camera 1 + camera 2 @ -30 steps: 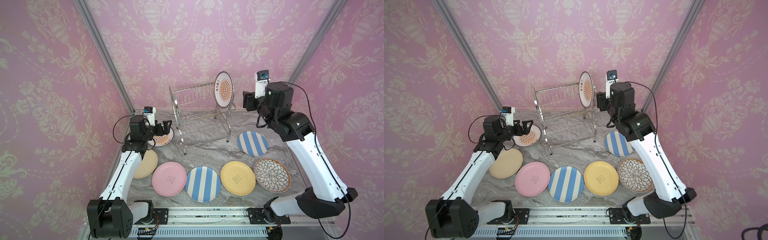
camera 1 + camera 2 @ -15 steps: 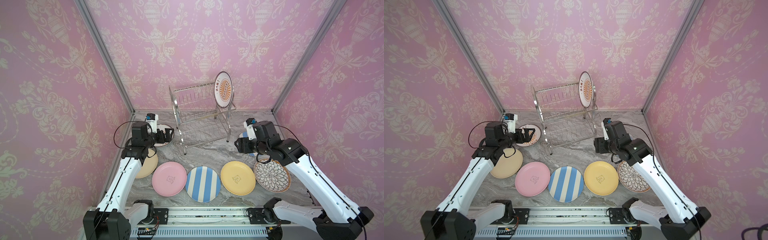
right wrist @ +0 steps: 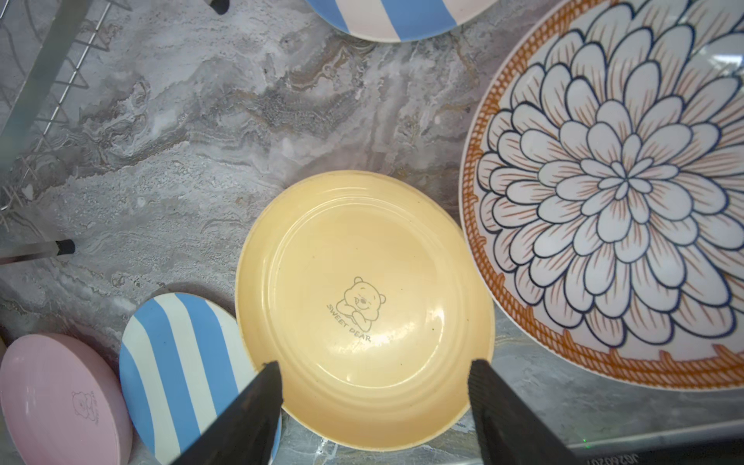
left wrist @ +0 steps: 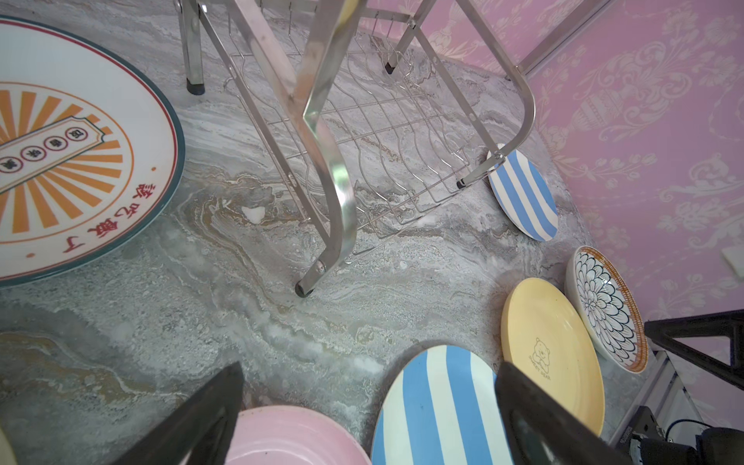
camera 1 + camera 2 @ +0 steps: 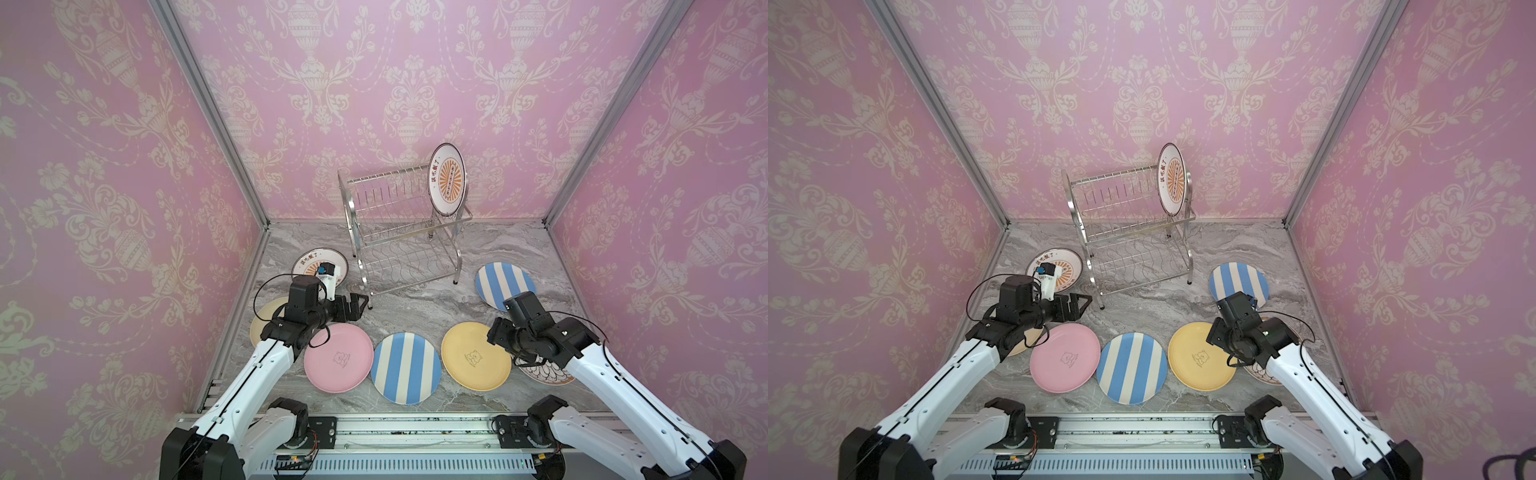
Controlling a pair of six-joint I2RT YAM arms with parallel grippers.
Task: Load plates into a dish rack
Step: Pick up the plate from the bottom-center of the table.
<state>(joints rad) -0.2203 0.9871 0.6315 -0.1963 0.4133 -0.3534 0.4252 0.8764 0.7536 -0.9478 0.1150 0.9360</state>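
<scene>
— Where was the right gripper (image 3: 375, 364)?

— Low in the right half of both top views, pointed down over the yellow plate (image 5: 473, 357). In the right wrist view its two black fingers (image 3: 249, 410) stood wide apart. The plate's rim showed between them and nothing was clamped. The tips were still above the plate, not touching it.

— And the plate itself?

— It lay flat on the marble table (image 5: 415, 299), in the row across the lower part of the frame. The row ran pink plate (image 5: 338, 357), centre striped plate (image 5: 405, 368), then the yellow one. The petal plate (image 3: 612, 181) was just beside it, mostly hidden under the right arm in both top views.

— The left gripper (image 5: 359, 301)?

— It was left of centre, held at a slant and aimed at the nearest leg of the dish rack (image 5: 405, 245). Its jaws were spread and empty. The pink plate lay just below it in the frame and the flat sunburst plate (image 5: 309, 259) just above. The cream plate (image 5: 266, 311) lay to the left, partly under the arm.

— Was anything loaded?

— One plate. The upright sunburst plate (image 5: 446, 178) stood on edge at the right end of the rack's upper shelf, in the upper centre of the frame. The right striped plate (image 5: 503, 282) lay flat on the table, right of the rack.
</scene>
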